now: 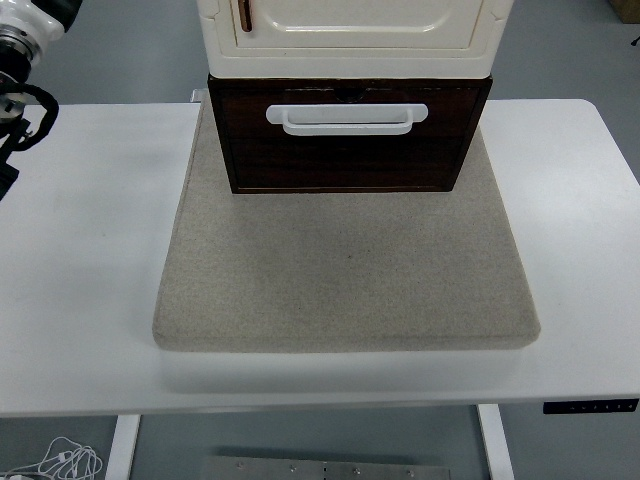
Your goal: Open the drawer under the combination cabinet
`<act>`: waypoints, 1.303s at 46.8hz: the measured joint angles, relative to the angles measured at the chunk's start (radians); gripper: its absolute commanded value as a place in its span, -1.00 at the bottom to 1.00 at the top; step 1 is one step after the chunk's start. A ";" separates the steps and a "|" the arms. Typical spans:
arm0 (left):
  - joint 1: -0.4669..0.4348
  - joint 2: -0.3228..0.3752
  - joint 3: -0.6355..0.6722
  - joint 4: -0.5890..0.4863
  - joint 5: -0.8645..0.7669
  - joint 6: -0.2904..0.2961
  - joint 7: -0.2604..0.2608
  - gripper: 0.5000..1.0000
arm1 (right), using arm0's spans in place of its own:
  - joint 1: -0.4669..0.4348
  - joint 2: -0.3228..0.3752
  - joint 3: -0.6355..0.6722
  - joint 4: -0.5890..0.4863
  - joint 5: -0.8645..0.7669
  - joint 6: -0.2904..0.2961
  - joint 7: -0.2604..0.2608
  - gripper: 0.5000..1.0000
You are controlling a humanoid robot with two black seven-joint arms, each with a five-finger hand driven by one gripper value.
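The cream combination cabinet (350, 30) stands at the back of a grey felt mat (345, 280). Under it is the dark brown wooden drawer (345, 155) with a white bar handle (346, 117) across its front. The drawer front faces me, and nothing touches the handle. Only a piece of my left arm (18, 45), a white wrist joint with black cabling, shows in the top left corner, far left of the drawer. Its hand is outside the picture. My right arm is not in view.
The mat lies in the middle of the white table (90, 250). A control panel (590, 406) sits on the table's front edge at the right. Cables (60, 462) lie on the floor at the lower left.
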 measured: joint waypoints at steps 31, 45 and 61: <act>-0.493 0.215 0.210 -0.303 0.066 -0.006 0.012 1.00 | 0.000 0.000 0.000 0.000 0.000 0.000 0.000 0.70; -0.525 0.193 0.237 -0.465 0.210 -0.005 0.012 1.00 | 0.000 0.000 0.000 0.000 0.000 0.000 0.000 0.70; -0.606 0.203 0.492 -0.721 0.308 0.024 0.010 1.00 | 0.000 0.000 0.000 0.000 0.000 0.000 0.000 0.70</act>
